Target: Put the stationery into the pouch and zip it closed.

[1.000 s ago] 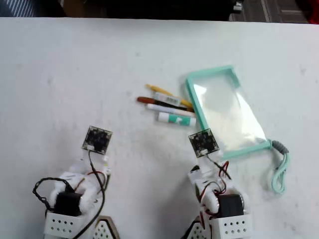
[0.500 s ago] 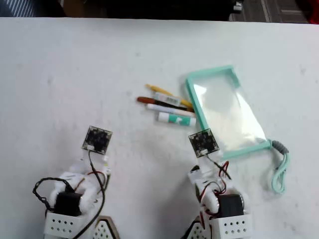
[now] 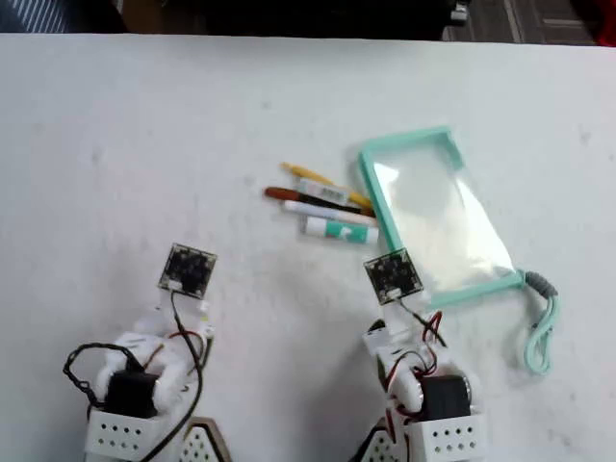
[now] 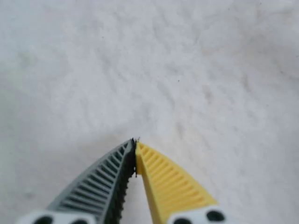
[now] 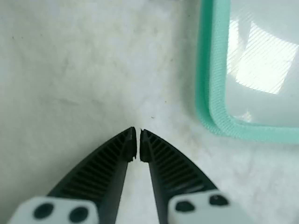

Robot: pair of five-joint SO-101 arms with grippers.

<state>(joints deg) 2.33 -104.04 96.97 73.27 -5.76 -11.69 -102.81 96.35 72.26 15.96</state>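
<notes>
A clear pouch (image 3: 438, 214) with a mint-green border lies flat at centre right, its strap (image 3: 542, 327) trailing toward the near right. Just left of it sits a small bundle of stationery (image 3: 322, 203): pens, a marker and a glue stick. My left gripper (image 4: 135, 142) is shut over bare table at the near left, holding nothing. My right gripper (image 5: 137, 135) is shut too, empty, hovering beside the pouch's near corner (image 5: 215, 84). In the high view both arms rest near the front edge, the left arm (image 3: 144, 366) and the right arm (image 3: 419, 371).
The white table (image 3: 144, 125) stretches wide to the left and behind the stationery. Its far edge (image 3: 289, 37) meets a dark background.
</notes>
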